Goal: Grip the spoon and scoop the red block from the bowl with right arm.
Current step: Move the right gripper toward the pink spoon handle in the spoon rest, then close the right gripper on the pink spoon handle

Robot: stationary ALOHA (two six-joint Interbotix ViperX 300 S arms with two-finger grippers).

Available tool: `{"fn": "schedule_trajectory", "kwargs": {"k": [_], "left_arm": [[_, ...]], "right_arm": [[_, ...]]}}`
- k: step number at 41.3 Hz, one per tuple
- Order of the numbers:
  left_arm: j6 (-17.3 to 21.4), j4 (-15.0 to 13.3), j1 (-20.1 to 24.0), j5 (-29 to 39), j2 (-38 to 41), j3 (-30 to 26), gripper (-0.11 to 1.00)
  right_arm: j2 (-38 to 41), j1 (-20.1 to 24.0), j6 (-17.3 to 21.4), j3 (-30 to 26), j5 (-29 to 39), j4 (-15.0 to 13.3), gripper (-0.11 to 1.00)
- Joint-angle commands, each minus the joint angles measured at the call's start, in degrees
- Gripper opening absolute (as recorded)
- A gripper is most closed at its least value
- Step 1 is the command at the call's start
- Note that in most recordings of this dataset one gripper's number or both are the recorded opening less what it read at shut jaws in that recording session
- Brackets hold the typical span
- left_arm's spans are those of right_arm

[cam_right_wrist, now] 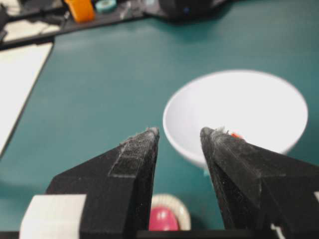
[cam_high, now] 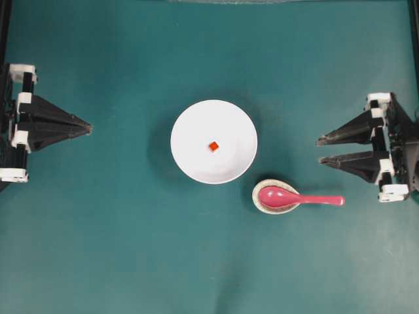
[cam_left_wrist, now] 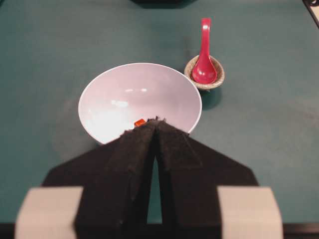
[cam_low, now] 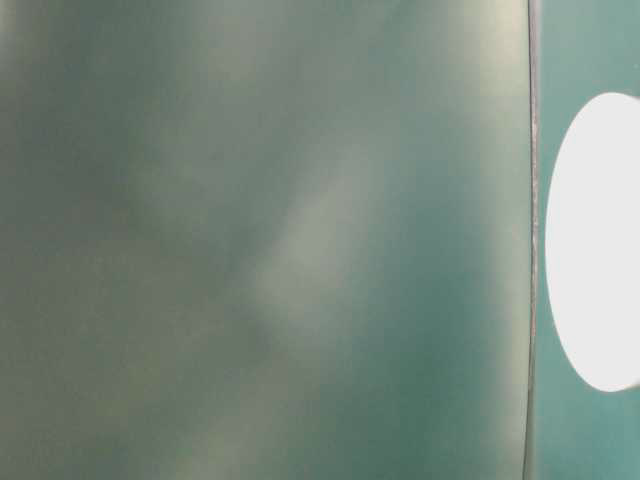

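The white bowl stands mid-table with the tiny red block lying inside it. Just right of and below it, the pink-red spoon rests with its scoop in a small speckled beige dish, handle pointing right. At the right edge my right gripper is open and empty, level with the bowl and a little above the spoon's handle end. My left gripper is at the far left, shut and empty. The bowl, block and spoon lie beyond the left gripper.
A green mat covers the table. In the right wrist view, a pale sheet and small clutter, with an orange piece, lie at the far table edge. The table-level view is blurred, showing only a white shape at its right.
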Motion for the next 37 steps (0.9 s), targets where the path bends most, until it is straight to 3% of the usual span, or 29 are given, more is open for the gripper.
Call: {"fn": "schedule_trajectory", "kwargs": {"k": [1,13,28,37], "left_arm": [[0.1,0.1,0.2,-0.4,0.2,-1.3,0.0],[0.1,0.1,0.2,-0.4,0.1,-1.3,0.0],[0.1,0.2,0.2,-0.4,0.1,-1.3,0.0],[0.1,0.2,0.2,-0.4,0.1,-1.2,0.0]], "right_arm": [[2.5,2.3,-0.1,0.4,-3.4,2.3,0.48],[13.7,13.3,-0.1,2.5,-15.7,13.9,0.48],[29.6,25.5,-0.1,0.2,-24.3,28.1,0.48],[33.8,28.8,-0.2,-0.7,-25.9,30.9,0.48]]}}
